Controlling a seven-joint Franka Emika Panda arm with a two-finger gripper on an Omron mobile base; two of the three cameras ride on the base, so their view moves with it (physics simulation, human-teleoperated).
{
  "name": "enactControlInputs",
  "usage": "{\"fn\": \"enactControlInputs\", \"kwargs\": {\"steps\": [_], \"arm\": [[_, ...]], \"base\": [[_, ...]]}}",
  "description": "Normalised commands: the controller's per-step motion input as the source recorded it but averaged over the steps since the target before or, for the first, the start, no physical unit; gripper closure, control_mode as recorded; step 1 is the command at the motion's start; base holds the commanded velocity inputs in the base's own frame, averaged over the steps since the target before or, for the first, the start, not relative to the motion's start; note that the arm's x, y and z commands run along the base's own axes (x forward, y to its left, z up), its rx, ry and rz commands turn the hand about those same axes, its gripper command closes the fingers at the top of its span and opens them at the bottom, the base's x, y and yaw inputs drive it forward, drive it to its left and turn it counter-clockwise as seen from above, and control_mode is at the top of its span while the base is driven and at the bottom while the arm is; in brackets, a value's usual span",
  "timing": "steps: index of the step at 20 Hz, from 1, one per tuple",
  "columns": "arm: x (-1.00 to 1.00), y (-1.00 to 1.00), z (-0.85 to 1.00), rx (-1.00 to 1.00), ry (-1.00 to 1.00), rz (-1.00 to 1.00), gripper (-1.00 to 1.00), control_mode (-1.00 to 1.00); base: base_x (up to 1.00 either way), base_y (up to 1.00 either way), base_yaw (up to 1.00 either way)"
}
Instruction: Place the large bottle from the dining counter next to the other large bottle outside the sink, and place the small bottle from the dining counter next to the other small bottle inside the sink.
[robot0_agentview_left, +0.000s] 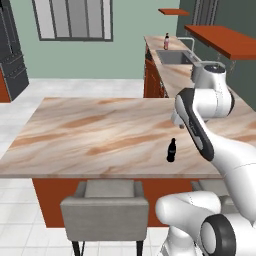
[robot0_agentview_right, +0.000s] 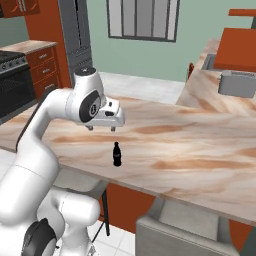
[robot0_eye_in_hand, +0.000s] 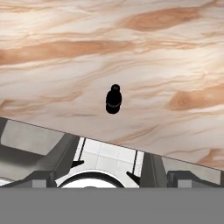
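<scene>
The small bottle (robot0_agentview_left: 171, 150) (robot0_agentview_right: 117, 154) (robot0_eye_in_hand: 113, 99) is short and all black. It stands upright near the front edge of the marbled dining counter (robot0_agentview_left: 90, 130) (robot0_agentview_right: 200, 150). My gripper (robot0_agentview_left: 175, 124) (robot0_agentview_right: 102, 128) (robot0_eye_in_hand: 105, 170) hangs open a little above it and slightly to one side, with nothing between its fingers. On the far worktop, the other large bottle (robot0_agentview_left: 166, 41), dark with a reddish band, stands outside the steel sink (robot0_agentview_left: 173, 58). The large bottle from the dining counter is out of view, and the sink's inside is too far off to make out.
Grey padded stools (robot0_agentview_left: 105, 205) (robot0_agentview_right: 180, 230) stand under the counter's front edge. A grey toaster (robot0_agentview_right: 236, 83) sits on the side worktop and a stove (robot0_agentview_right: 10, 75) stands far left. A curved tap (robot0_agentview_left: 189, 42) rises behind the sink.
</scene>
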Motion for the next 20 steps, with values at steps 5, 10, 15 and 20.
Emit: {"fn": "enactControlInputs", "kwargs": {"steps": [5, 10, 15, 20], "arm": [[0.01, 0.00, -0.16, 0.00, 0.00, 0.01, -1.00, -1.00], [0.00, 0.00, -0.26, 0.00, -0.01, 0.00, -1.00, -1.00], [0.00, 0.00, -0.17, 0.00, -0.03, 0.00, -1.00, -1.00], [0.05, 0.00, -0.10, 0.00, -0.01, 0.00, -1.00, -1.00]], "base": [[0.00, 0.00, 0.00], [0.00, 0.00, 0.00], [0.00, 0.00, 0.00], [0.00, 0.00, 0.00]]}}
